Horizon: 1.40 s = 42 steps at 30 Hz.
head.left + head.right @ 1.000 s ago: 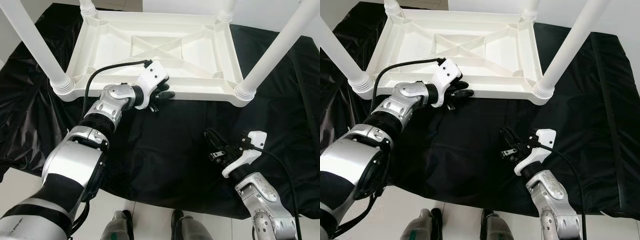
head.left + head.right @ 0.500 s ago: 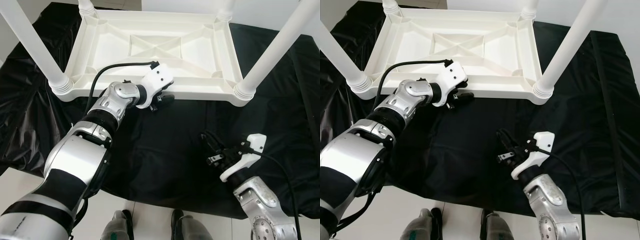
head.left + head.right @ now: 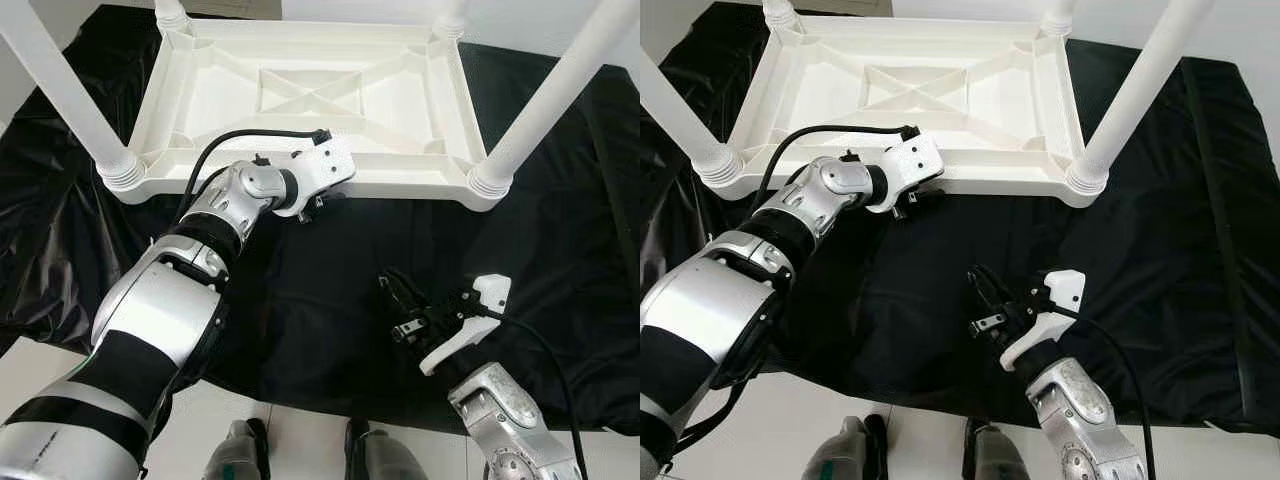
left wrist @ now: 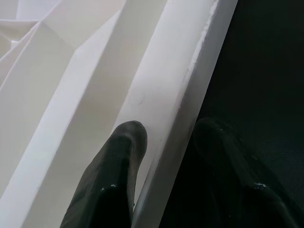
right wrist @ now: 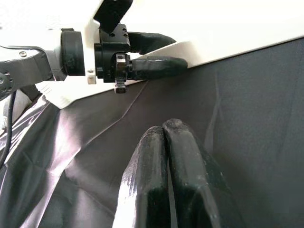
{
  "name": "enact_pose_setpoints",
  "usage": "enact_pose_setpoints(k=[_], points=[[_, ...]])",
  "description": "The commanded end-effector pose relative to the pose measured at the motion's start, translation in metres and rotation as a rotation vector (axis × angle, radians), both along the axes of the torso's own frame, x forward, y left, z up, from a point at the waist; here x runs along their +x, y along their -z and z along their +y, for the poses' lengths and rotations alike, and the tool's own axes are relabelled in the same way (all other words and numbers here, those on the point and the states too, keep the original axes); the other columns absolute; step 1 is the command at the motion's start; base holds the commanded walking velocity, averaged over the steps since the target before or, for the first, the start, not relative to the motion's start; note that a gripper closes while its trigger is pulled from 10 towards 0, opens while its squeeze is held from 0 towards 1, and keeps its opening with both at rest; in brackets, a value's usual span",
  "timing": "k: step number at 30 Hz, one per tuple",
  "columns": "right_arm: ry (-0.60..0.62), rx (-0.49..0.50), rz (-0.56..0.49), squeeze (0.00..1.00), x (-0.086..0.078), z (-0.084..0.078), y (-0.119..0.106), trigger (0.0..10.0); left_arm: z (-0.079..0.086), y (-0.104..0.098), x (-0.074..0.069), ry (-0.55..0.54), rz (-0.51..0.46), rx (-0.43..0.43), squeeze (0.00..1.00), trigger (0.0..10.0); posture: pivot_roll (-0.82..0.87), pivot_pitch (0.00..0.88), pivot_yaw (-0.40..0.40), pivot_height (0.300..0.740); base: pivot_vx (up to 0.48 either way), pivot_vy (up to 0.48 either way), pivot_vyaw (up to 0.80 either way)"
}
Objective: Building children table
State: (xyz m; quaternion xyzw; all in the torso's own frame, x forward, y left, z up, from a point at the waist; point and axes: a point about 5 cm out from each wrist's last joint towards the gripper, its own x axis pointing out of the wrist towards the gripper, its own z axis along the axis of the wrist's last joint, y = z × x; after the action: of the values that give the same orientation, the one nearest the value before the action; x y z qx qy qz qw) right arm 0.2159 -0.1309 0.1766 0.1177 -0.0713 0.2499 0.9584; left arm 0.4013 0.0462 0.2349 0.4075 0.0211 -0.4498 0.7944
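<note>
Black sheet (image 3: 330, 280) covers the work table in front of me. On it the white table (image 3: 310, 100) lies upside down, ribbed underside up, four legs fitted: near left leg (image 3: 70, 95), near right leg (image 3: 560, 95), two far ones cut off at the top edge. All leg sockets look filled, so I judge assembly is nearly done and the step in hand is getting hold of the frame to turn or shift it.

My left gripper (image 3: 318, 200) is at the table's near rim (image 4: 166, 109), roughly mid-edge, a bit toward the left leg. Jaws straddle that rim: one finger on the inner side against the white wall, the other outside over the sheet. Clamped on the rim as far as I can tell; the right wrist view shows both fingers pinching the edge.

My right gripper (image 3: 405, 310) hovers over bare sheet, well apart from the table, jaws closed on nothing, fingers (image 5: 166, 156) pressed together.

To do this well: keep the left pinch square across the rim so it does not slide off the thin lip. One mid-edge grip will let the table twist, so bring the right gripper to the rim near the right leg, open it first, then lift evenly. Watch the slick sheet; it could bunch or slip under the frame.
</note>
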Motion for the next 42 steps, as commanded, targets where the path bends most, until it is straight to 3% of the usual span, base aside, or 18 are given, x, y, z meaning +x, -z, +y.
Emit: enact_pose_setpoints(k=[1, 2, 4, 5, 15, 17, 21, 31, 33, 35, 38, 42], points=[[0.012, -0.003, 0.011, 0.0, -0.003, -0.003, 0.0, 10.0, 0.004, 0.029, -0.005, -0.001, 0.107, 0.085, 0.0, 10.0, -0.06, 0.294, 0.069, 0.74, 0.0, 0.0, 0.0], [0.016, -0.005, 0.012, 0.0, -0.003, -0.003, 0.0, 10.0, 0.003, 0.029, -0.005, 0.001, 0.118, 0.079, 0.0, 2.4, -0.06, 0.295, 0.069, 0.74, 0.0, 0.0, 0.0], [0.018, -0.007, 0.012, 0.0, -0.003, -0.003, 0.0, 10.0, 0.003, 0.029, -0.005, 0.004, 0.127, 0.074, 0.0, 2.4, -0.06, 0.295, 0.069, 0.74, 0.0, 0.0, 0.0], [0.02, -0.007, 0.013, 0.0, -0.003, -0.003, 0.0, 10.0, 0.002, 0.028, -0.006, 0.016, 0.14, 0.066, 0.0, 0.0, -0.06, 0.296, 0.071, 0.74, 0.0, 0.0, 0.0], [0.027, -0.008, 0.018, 0.0, -0.003, -0.004, 0.001, 10.0, 0.0, 0.028, -0.008, 0.059, 0.163, 0.063, 0.0, 0.0, -0.06, 0.299, 0.073, 0.74, 0.0, 0.0, 0.0], [0.035, -0.016, 0.014, 0.0, 0.0, -0.007, 0.0, 10.0, 0.0, 0.033, -0.014, 0.135, 0.207, 0.049, 0.0, 0.0, -0.05, 0.301, 0.078, 0.74, 0.0, 0.0, 0.0], [0.039, -0.02, 0.011, 0.0, 0.001, -0.008, -0.001, 10.0, 0.0, 0.036, -0.015, 0.152, 0.221, 0.028, 0.0, 0.0, -0.05, 0.3, 0.081, 0.74, 0.0, 0.0, 0.0], [0.054, -0.019, 0.0, 0.0, 0.005, -0.01, -0.002, 10.0, 0.004, 0.026, -0.01, 0.025, 0.168, -0.228, 0.0, 0.0, -0.02, 0.295, 0.07, 0.74, 0.0, 0.0, 0.0], [0.043, -0.018, -0.012, 0.0, 0.011, -0.009, -0.005, 10.0, 0.003, 0.016, -0.01, -0.04, 0.129, -0.391, 0.0, 0.0, -0.02, 0.295, 0.058, 0.74, 0.0, 0.0, 0.0], [0.043, -0.018, -0.012, 0.0, 0.011, -0.009, -0.005, 10.0, 0.003, 0.016, -0.01, -0.04, 0.129, -0.391, 0.0, 0.0, -0.02, 0.295, 0.058, 0.74, 0.0, 0.0, 0.0], [0.026, -0.023, -0.017, 0.0, 0.015, -0.008, -0.007, 10.0, -0.004, 0.016, -0.017, -0.047, 0.125, -0.457, 0.0, 0.0, 0.0, 0.295, 0.038, 0.74, 0.0, 0.0, 0.0], [0.015, -0.027, -0.02, 0.0, 0.018, -0.007, -0.007, 10.0, -0.009, 0.017, -0.022, -0.033, 0.116, -0.448, 0.0, 0.0, 0.0, 0.293, 0.033, 0.74, 0.0, 0.0, 0.0]])
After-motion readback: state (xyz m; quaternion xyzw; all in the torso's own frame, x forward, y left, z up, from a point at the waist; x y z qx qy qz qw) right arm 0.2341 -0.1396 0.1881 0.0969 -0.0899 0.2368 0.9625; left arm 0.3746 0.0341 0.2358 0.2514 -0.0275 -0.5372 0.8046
